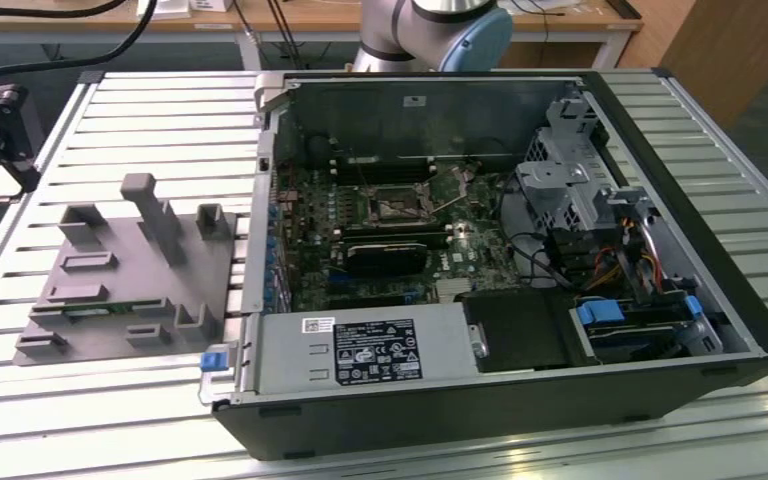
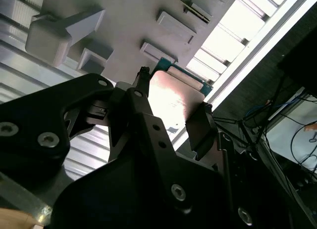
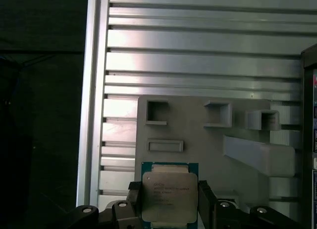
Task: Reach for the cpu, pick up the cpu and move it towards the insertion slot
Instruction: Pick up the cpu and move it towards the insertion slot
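Silver cpu (image 3: 170,192) flat between fingers (image 3: 204,199)

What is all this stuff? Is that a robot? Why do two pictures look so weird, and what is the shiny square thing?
Yes, it's a robot. The robot arm stands behind a ribbed metal table. The exterior view comes from a camera off the arm. It shows an opened computer lying beside a grey fixture. The two wrist views come from cameras riding on the arm, so its black tool looks huge. The tool pinches the cpu, the shiny square chip, close to the grey fixture. The insertion slot is the black square socket on the green board inside the computer.
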Action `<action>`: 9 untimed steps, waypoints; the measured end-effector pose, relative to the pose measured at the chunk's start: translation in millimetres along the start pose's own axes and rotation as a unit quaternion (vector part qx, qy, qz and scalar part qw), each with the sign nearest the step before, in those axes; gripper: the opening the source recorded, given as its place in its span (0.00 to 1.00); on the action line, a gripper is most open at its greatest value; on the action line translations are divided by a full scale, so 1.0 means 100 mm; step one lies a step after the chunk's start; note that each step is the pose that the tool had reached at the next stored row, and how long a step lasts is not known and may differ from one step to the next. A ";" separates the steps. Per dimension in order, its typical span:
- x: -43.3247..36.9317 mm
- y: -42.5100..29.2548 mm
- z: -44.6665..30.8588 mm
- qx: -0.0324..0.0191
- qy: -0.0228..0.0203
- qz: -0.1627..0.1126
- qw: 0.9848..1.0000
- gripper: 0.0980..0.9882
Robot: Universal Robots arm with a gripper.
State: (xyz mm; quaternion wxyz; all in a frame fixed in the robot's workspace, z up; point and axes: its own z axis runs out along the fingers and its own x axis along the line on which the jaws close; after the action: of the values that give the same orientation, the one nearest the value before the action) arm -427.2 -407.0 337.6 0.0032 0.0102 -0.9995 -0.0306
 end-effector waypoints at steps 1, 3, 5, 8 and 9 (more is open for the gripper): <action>0.000 0.002 -0.014 0.000 0.000 0.000 1.000 0.50; 0.000 0.005 -0.047 0.000 0.000 0.000 1.000 0.50; 0.000 0.008 -0.081 0.000 0.000 0.000 1.000 0.50; 0.001 0.012 -0.132 0.000 0.000 0.000 1.000 0.50; 0.001 0.013 -0.148 0.000 0.000 0.000 1.000 0.50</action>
State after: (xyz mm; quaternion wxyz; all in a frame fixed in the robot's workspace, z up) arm -427.2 -406.6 352.4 0.0032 0.0102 -0.9995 -0.0306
